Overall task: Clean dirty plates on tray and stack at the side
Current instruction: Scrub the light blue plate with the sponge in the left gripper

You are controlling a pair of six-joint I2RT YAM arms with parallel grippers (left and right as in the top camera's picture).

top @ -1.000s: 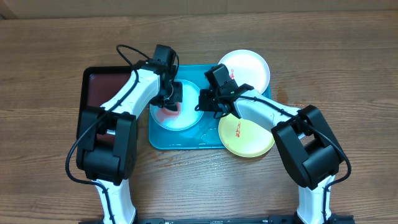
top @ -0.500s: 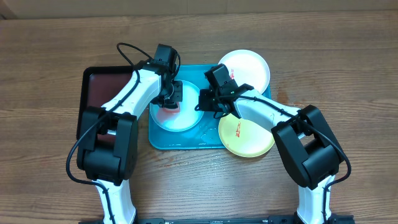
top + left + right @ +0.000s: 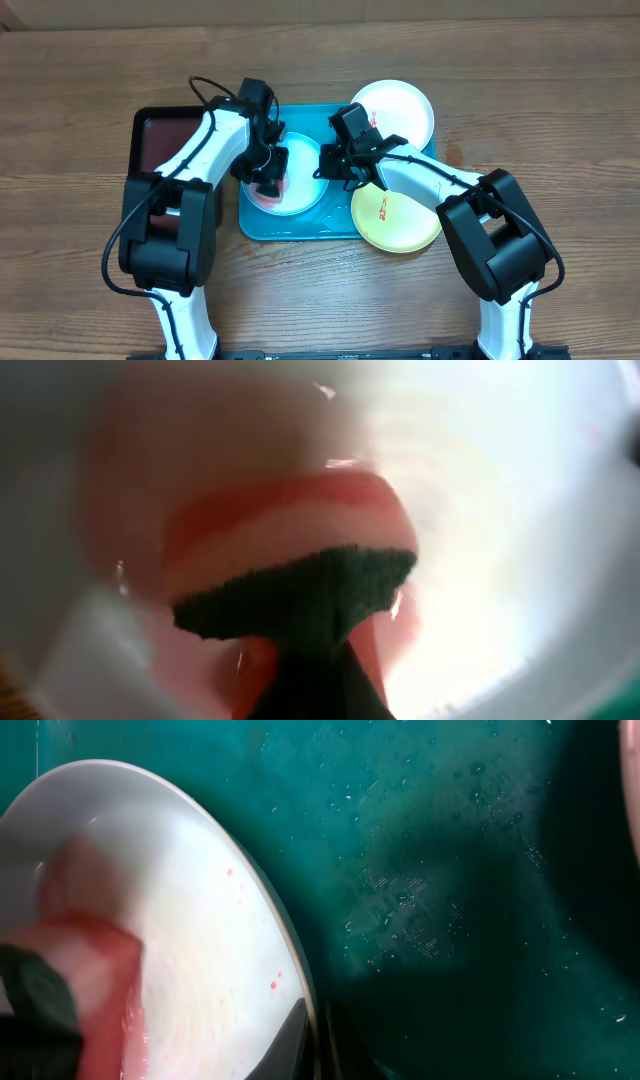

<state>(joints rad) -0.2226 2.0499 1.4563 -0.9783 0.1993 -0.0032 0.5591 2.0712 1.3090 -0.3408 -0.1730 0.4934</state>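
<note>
Three plates show from overhead. The light blue plate [image 3: 305,172] lies in the turquoise tray [image 3: 300,228], toward its nine o'clock end. My right gripper [image 3: 328,166] pinches the plate's rim at three o'clock. My left gripper [image 3: 268,168] is clamped on a pink sponge [image 3: 268,190] with a dark green scrub face, pressed onto the plate. The plate looks glossy and wet, tinged pink, with tiny red specks. I judge it light, stiff and slippery, so the rim is the sound hold. The white plate [image 3: 400,108] sits at the tray's one o'clock. The yellow-green plate [image 3: 400,222] sits at four o'clock and bears red written characters.
</note>
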